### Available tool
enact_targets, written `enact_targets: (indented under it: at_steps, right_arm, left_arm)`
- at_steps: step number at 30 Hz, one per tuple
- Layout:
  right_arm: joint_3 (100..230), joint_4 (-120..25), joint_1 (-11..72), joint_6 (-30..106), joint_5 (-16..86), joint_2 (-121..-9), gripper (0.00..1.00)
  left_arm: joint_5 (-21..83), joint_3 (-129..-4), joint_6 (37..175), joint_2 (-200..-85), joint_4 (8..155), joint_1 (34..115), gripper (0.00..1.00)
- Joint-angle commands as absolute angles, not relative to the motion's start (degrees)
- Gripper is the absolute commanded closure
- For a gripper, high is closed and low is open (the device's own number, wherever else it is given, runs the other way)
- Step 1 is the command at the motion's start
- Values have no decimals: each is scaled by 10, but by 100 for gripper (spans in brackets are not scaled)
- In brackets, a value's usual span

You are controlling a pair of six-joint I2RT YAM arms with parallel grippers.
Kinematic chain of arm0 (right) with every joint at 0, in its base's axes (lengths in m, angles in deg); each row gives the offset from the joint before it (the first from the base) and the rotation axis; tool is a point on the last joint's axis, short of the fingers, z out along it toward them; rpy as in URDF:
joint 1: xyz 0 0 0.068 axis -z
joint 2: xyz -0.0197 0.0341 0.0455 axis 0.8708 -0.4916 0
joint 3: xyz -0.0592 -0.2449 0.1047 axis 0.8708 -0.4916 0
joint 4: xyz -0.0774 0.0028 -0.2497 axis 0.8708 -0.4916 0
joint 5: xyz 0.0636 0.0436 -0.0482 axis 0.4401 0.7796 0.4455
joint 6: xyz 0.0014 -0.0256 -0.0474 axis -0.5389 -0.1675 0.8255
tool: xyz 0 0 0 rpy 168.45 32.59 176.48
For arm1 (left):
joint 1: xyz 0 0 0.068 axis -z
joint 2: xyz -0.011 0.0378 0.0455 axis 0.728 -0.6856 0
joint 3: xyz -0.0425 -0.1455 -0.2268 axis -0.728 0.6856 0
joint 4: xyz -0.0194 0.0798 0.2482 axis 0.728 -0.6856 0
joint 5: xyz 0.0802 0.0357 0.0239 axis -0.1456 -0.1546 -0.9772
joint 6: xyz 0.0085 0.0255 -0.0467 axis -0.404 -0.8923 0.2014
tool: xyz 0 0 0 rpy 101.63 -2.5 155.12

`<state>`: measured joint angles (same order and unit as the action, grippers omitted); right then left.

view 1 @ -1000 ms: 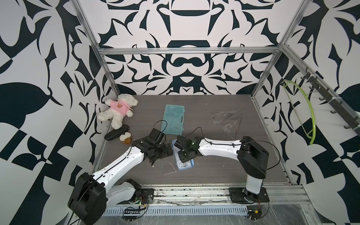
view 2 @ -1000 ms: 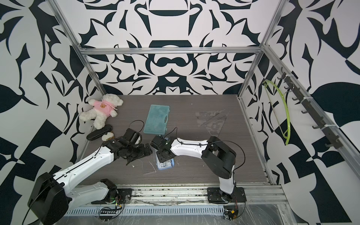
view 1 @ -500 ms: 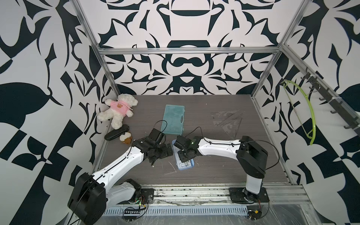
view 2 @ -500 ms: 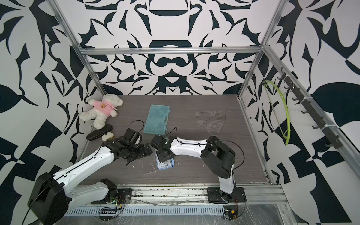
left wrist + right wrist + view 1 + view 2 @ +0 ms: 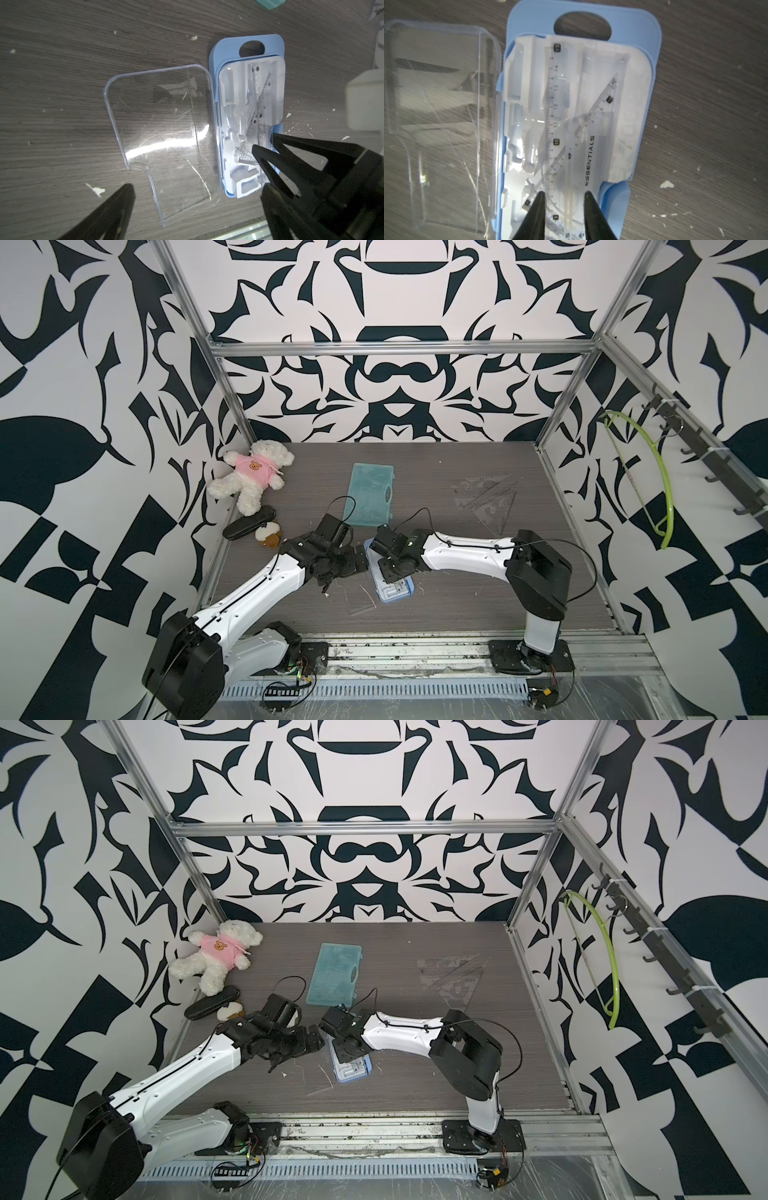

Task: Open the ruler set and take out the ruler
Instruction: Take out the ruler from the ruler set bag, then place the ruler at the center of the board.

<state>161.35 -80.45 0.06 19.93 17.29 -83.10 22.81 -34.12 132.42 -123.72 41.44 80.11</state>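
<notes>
Top views, ruler set: I see the blue ruler set (image 5: pixel 395 591) lying open on the wood-grain table (image 5: pixel 457 593), near the front edge, between my two arms.
Top views, right gripper: my right gripper (image 5: pixel 390 574) points down into the half of the set nearer the front edge; its jaws are too small to read here.
Top views, left gripper: my left gripper (image 5: pixel 345 576) hangs just beside the set, on the left arm's side.
Top views, other things: a teal plastic case (image 5: pixel 371 499) lies behind both grippers. Clear set squares (image 5: pixel 486 497) lie well apart toward the right wall. A teddy bear (image 5: pixel 253 472) in a pink shirt, a black pouch (image 5: pixel 248 523) and a small plush toy (image 5: pixel 268 534) sit along the left wall.
Left wrist, lid: the clear lid (image 5: pixel 160 135) is folded out flat on the table, joined to the blue base (image 5: pixel 228 47) along one long edge.
Left wrist, left jaws: spread wide above the lid, holding nothing.
Left wrist, right fingers: they reach into the white insert (image 5: pixel 228 87) at the end away from the hanging hole.
Right wrist, ruler: the clear ruler (image 5: pixel 569 124), printed ESSENTIALS, lies lengthwise in the insert, and a small set square (image 5: pixel 604 99) slants across it.
Right wrist, right jaws: part-way apart, one of the fingertips (image 5: pixel 538 199) at each long edge of the ruler; I cannot tell whether they press it.
</notes>
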Motion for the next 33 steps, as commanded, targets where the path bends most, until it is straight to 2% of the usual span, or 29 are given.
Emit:
enact_targets:
  at_steps: [1, 9, 17, 25, 33]
  right_arm:
    - [1638, -810, -2, 203, 152, -792, 70]
    - [1627, -811, 21, 206, 141, -774, 71]
    - [1571, -821, 129, 205, 142, -717, 71]
    - [1502, -844, 283, 207, 132, -656, 70]
    - [1472, -864, 435, 216, 88, -636, 70]
  left_arm:
    - [226, -347, 1316, -1242, 417, 799, 1]
    - [221, -371, 1311, -1246, 424, 799, 1]
    - [196, -426, 1297, -1265, 450, 820, 1]
    - [164, -541, 1244, -1411, 481, 918, 1]
    - [211, -701, 1186, -1592, 516, 1013, 1]
